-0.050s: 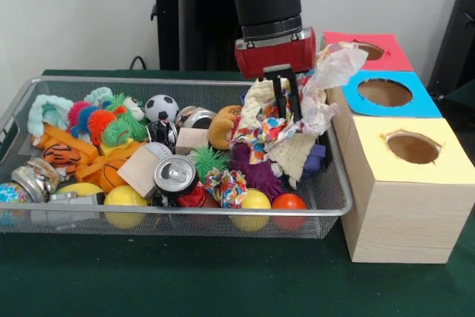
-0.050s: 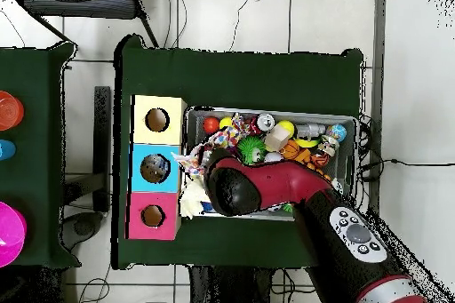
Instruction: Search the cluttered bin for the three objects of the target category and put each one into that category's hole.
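A red and black arm's gripper (image 1: 288,102) pinches a multicoloured cloth (image 1: 269,125) between narrow fingers at the right end of a cluttered wire bin (image 1: 335,206), beside three boxes with red, blue (image 1: 386,93) and yellow holed tops.

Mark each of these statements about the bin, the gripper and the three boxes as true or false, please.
1. The gripper hangs over the right end of the wire bin, among patterned cloth. True.
2. The box nearest the front camera has a red top. False: the yellow-topped box is nearest; the red-topped box is farthest.
3. A soccer ball lies in the bin. True.
4. The drink can stands on the blue-topped box. False: it lies in the bin.
5. Each box top has a hole. True.
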Motion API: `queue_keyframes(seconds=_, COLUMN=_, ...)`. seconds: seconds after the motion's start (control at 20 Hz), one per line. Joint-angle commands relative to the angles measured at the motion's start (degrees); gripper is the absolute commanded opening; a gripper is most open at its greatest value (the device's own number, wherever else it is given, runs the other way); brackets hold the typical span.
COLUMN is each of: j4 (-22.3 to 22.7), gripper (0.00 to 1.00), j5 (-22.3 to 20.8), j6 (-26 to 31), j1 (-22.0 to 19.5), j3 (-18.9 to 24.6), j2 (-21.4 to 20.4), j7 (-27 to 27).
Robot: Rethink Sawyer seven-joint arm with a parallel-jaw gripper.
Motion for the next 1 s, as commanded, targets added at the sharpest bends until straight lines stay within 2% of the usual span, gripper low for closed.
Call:
queue_keyframes(seconds=0.05, j4=-6.5, gripper=0.0, j5=-4.9, j6=5.8, j1=2.0, j3=-5.1, j2=1.9, j7=-2.8)
queue_keyframes(seconds=0.2, j4=-6.5, gripper=0.0, j5=-5.4, j6=5.5, j1=2.4, j3=-5.6, j2=2.0, j7=-2.6)
queue_keyframes(seconds=0.25, j4=-6.5, gripper=1.0, j5=-5.4, j6=5.7, j1=2.6, j3=-5.9, j2=1.9, j7=-2.4)
queue_keyframes(seconds=0.4, j4=-6.5, gripper=1.0, j5=-4.7, j6=8.4, j1=2.3, j3=-5.5, j2=1.9, j7=-3.4)
queue_keyframes(seconds=0.6, j4=-4.0, gripper=1.0, j5=-2.3, j6=6.8, j1=0.3, j3=-4.0, j2=1.0, j7=-1.2)
queue_keyframes(seconds=0.85, j4=-0.3, gripper=1.0, j5=0.8, j6=11.3, j1=-5.7, j3=0.1, j2=-4.8, j7=-5.1)
queue_keyframes(seconds=1.0, j4=-1.1, gripper=1.0, j5=0.8, j6=14.1, j1=-7.3, j3=0.4, j2=-7.3, j7=-7.6)
